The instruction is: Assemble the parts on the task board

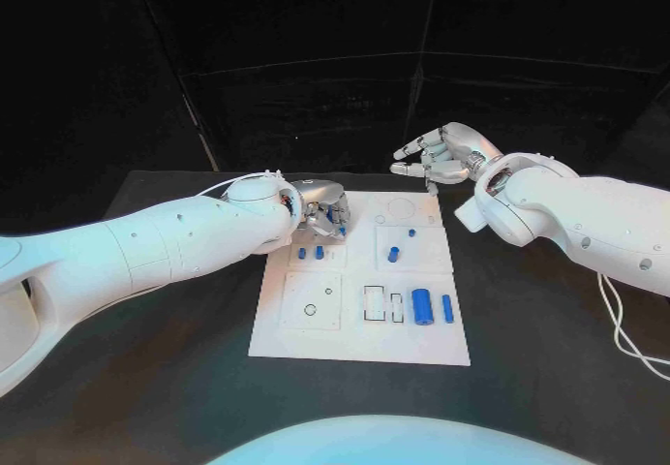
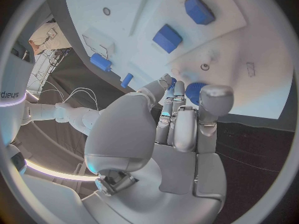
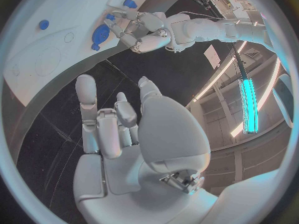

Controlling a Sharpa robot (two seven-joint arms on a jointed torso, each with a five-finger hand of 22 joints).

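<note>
A slip is judged the main risk: the left robot hand (image 1: 324, 207) is curled over the upper left corner of the task board (image 1: 356, 341), and in the left wrist view its fingertips (image 2: 169, 82) appear closed around a round blue part (image 2: 194, 91), though the contact is partly hidden and the hold cannot be confirmed. If the part is only lightly pinched, it could be dropped, or be tilted against its seat and jammed. The board could also be nudged across the black tabletop (image 1: 167, 378) if it is pressed at an angle.

The right robot hand (image 1: 441, 153) is held above the far right corner of the board, its fingers loosely spread, with nothing in it.

The board is seen as a flat white plate, marked with outlined recesses and small holes. Several small blue parts lie on it: 2 short ones (image 1: 310, 253) just below the left robot hand, others near the middle, and 2 longer cylinders (image 1: 423, 307) toward the lower right.
</note>
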